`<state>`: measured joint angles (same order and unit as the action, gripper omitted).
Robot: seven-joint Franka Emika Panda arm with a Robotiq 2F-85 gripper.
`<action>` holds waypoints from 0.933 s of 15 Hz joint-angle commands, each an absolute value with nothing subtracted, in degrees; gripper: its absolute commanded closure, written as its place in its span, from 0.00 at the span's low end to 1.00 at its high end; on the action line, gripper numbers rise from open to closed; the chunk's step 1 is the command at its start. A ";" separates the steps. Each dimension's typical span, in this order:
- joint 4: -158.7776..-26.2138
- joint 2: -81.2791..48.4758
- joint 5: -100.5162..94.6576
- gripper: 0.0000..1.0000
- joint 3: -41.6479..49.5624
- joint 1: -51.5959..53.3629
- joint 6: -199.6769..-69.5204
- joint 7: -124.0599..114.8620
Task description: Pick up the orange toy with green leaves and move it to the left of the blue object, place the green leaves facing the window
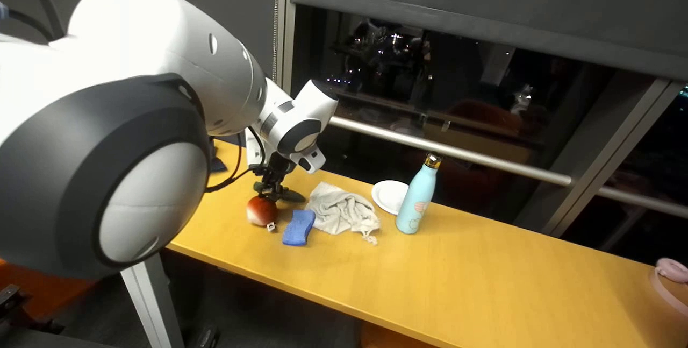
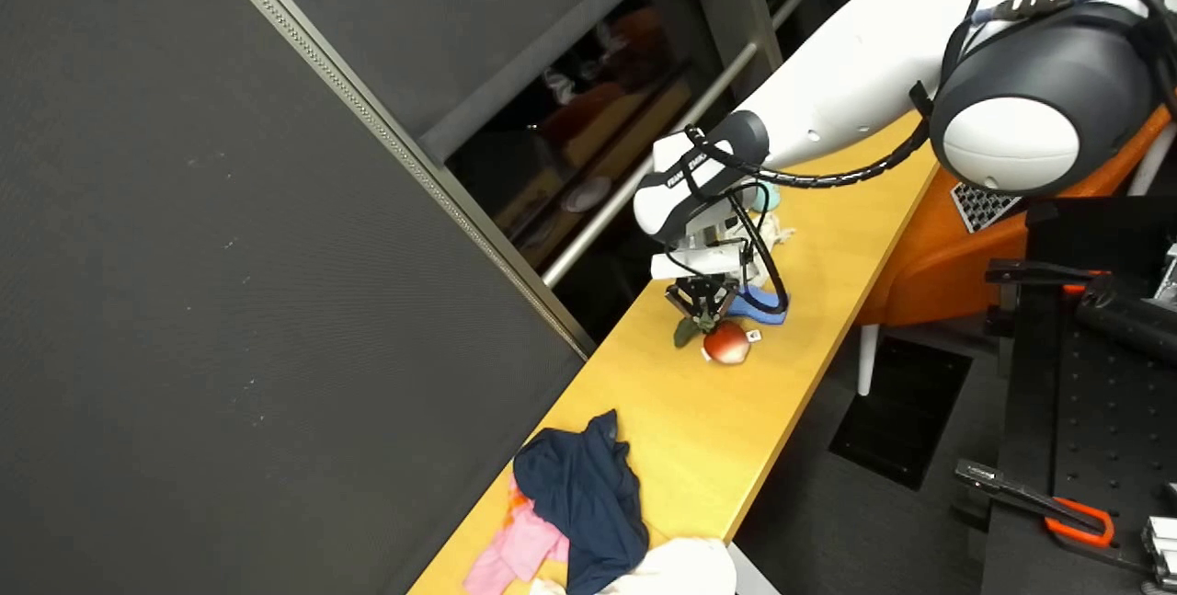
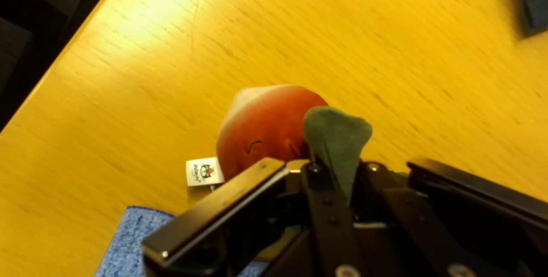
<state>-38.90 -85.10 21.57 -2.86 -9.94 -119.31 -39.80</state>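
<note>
The black tool (image 2: 704, 314) of a white robot arm (image 2: 841, 89), jaws drawn together, grips the orange toy (image 3: 274, 127) by its green leaves (image 3: 336, 133) low at a wooden worktop (image 1: 462, 278) beside a dark window (image 1: 457, 90). The toy's round body lies just below the tool and toward the worktop edge away from the glass; its long axis runs across the worktop, leaves turned roughly to the window side in both exterior views. Whether the body rests on the wood cannot be told. In an exterior view the toy is to the left of the blue sponge (image 1: 299, 228), just beside it but apart, a white paper tag (image 3: 205, 172) jutting into the gap. The placement looks all but made; the next move probably calls for settling the body, freeing the leaves and rising straight up. The sponge is the near obstacle: it shows under one side of the tool in the wrist view, so parting jaws could nudge it, and a clinging leaf could turn the toy. Beyond the sponge lie a crumpled pale cloth (image 1: 344, 211) and a white plate (image 1: 388, 196), with a pale-blue bottle (image 1: 416, 203) standing beside the plate; a navy cloth (image 2: 584, 494) lies on the toy's opposite side, well apart.
</note>
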 commanded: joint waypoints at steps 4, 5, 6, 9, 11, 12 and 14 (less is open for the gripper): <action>-40.64 -83.97 20.36 0.37 -1.30 -8.54 -120.50 -40.75; -41.57 -83.31 20.59 0.31 -1.34 -8.96 -120.00 -40.51; -42.10 -83.00 20.74 0.24 -1.26 -9.15 -119.86 -40.46; -44.46 -81.69 21.35 0.01 -1.83 -10.00 -119.02 -39.74; -46.10 -80.68 21.36 0.00 -1.95 -10.17 -118.89 -39.54; -46.66 -80.26 21.28 0.00 -1.89 -10.21 -118.82 -39.57; -47.62 -79.16 20.99 0.00 -1.60 -10.06 -118.89 -39.73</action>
<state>-43.68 -82.84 20.89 -1.62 -9.85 -119.83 -40.07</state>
